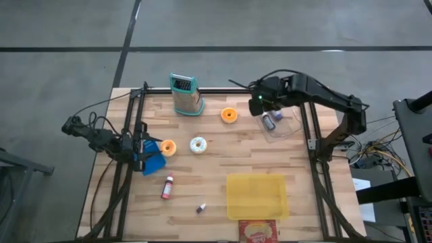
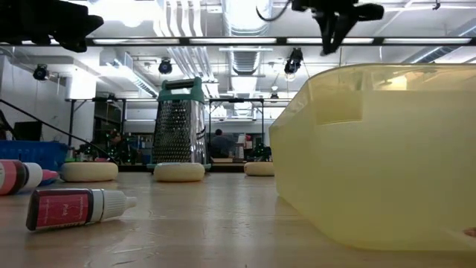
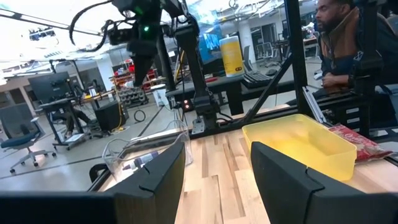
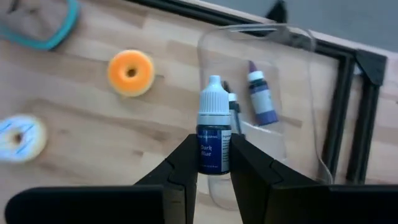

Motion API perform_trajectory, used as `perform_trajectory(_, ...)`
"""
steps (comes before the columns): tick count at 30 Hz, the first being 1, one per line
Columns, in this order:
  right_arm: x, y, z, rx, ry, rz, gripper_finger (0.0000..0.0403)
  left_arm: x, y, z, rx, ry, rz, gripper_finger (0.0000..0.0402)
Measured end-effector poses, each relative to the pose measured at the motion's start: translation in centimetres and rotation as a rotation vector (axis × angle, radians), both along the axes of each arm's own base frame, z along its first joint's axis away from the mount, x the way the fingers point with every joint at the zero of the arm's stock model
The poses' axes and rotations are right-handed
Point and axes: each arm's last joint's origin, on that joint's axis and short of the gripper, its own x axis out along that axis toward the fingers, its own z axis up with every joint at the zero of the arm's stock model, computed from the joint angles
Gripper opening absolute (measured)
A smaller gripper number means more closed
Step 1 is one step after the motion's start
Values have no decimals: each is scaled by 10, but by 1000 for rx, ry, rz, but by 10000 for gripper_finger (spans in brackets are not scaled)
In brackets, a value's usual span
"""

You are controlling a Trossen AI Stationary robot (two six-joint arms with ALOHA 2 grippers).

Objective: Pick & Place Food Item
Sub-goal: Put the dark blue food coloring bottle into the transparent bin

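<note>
My right gripper (image 4: 213, 163) is clenched on a small dropper bottle (image 4: 212, 135) with a white cap and a dark blue label, held upright between my fingers (image 4: 181, 167). It hangs above the far right part of the table (image 1: 216, 196), and directly under it sits a clear tray (image 4: 292, 106) with a purple bottle (image 4: 261, 98) lying in it, just beside my load. Farther out from the tray an orange donut (image 4: 130, 72) lies on the wood, then a white-iced donut (image 4: 22, 139), and beyond the orange one a grater (image 1: 185, 94) stands at the far edge. A yellow bin (image 1: 256, 196) sits nearer the front, a red packet (image 1: 258, 231) touching its near side. My left gripper (image 3: 214, 177) waits at the left edge with its fingers apart, holding nothing, close to a blue container (image 1: 152, 157) and another orange donut (image 1: 168, 148). A red bottle (image 1: 167, 187) lies just in front of the blue container.
</note>
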Motion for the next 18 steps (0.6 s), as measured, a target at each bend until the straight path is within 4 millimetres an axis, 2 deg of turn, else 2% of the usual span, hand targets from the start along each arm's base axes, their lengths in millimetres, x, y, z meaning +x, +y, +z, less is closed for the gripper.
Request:
perform_trajectory(8, -4, -16, -27, 28, 98, -72, 72, 0, 0, 0, 0, 0, 0, 188)
perform_trajectory(18, -15, -31, -80, 115, 266, -168, 72, 0, 0, 0, 0, 0, 0, 188)
